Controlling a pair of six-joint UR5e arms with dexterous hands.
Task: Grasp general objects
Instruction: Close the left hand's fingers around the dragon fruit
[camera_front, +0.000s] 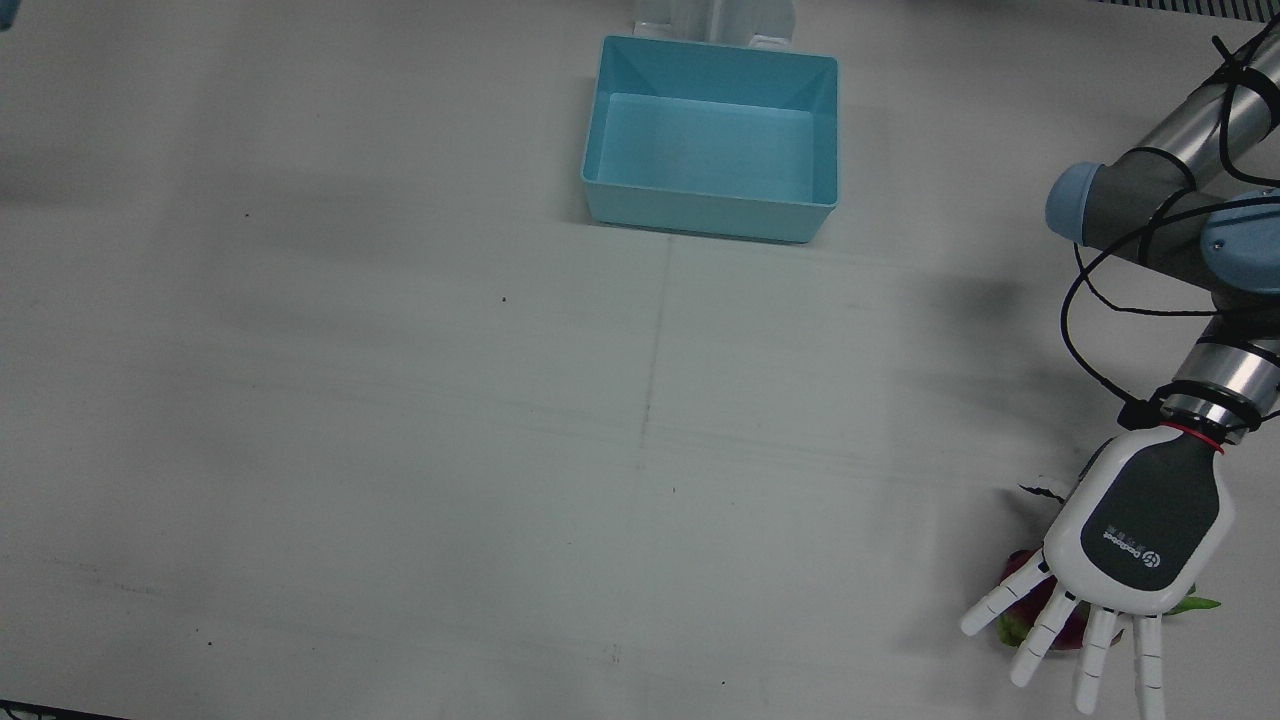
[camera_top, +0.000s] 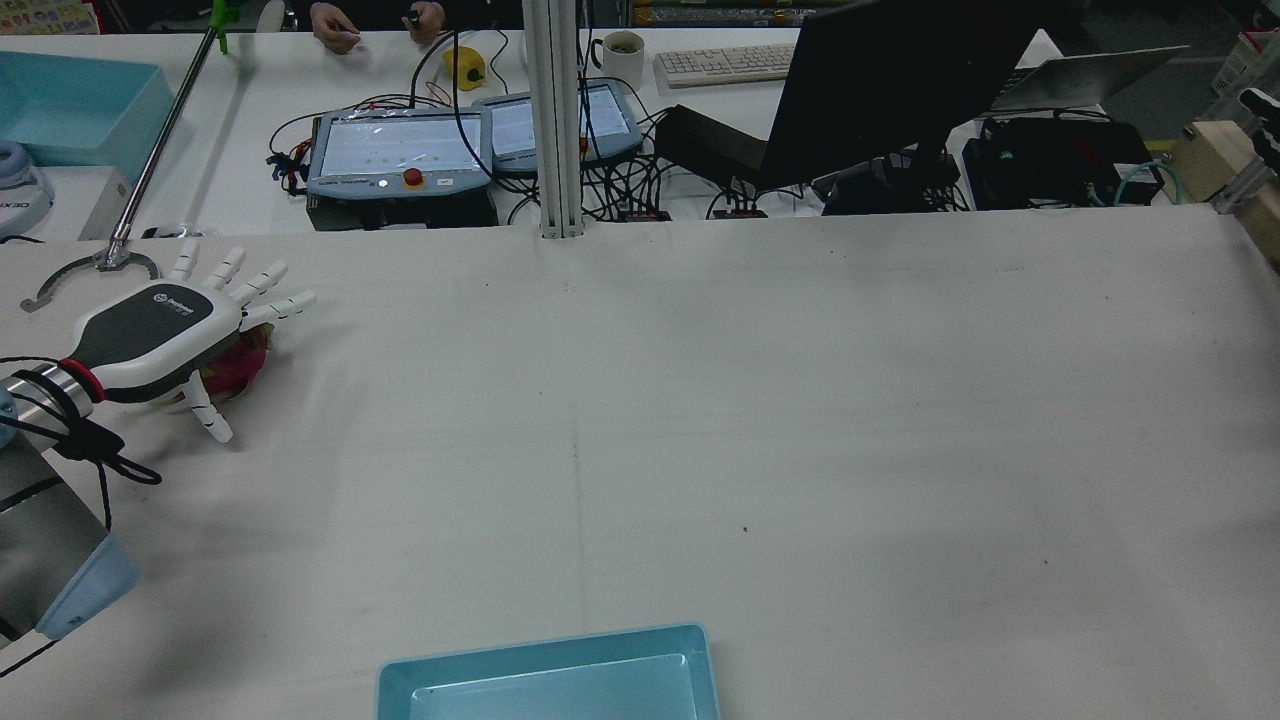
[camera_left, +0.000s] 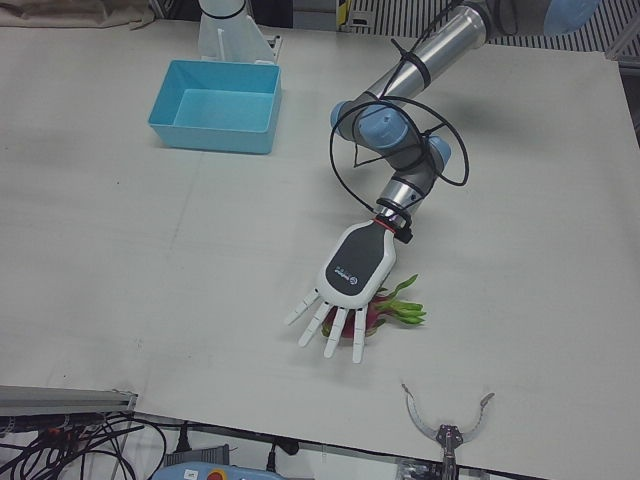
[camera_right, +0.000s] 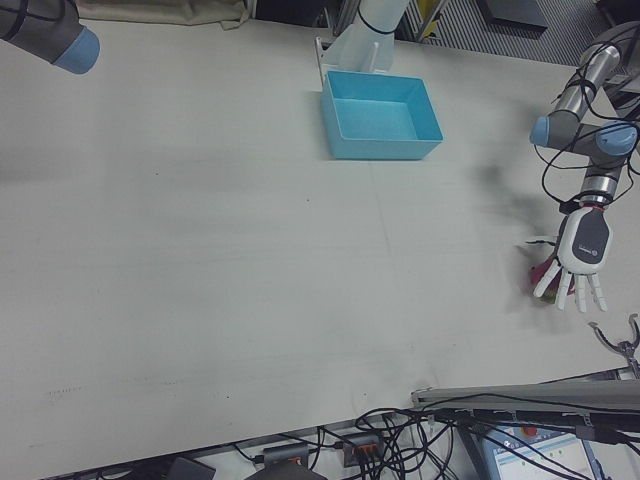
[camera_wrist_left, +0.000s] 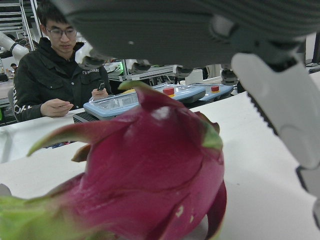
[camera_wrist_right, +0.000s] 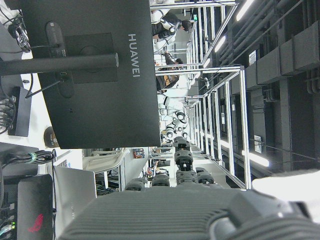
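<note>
The robot's left hand (camera_front: 1130, 565) hovers palm-down with fingers (camera_front: 1040, 630) spread wide over a dragon fruit (camera_wrist_left: 150, 175), holding nothing; the fruit lies on the white tabletop (camera_front: 400, 420) at about four o'clock in the front view, far from centre; the grasp looks not yet made, since the fingers fan out past the fruit rather than curling around it, so closing, lifting and, presumably, carrying to the blue bin (camera_front: 712, 135) at twelve o'clock all appear to remain; the bin is empty. The left hand view alone shows the fruit in full, magenta skin and green-tipped scales just beneath the palm, with a seated man (camera_wrist_left: 55, 75) behind; the front view shows only a sliver of red and green leaf tips peeking out from under the hand. The right arm's elbow shows at ten o'clock in the right-front view; its hand is open.
</note>
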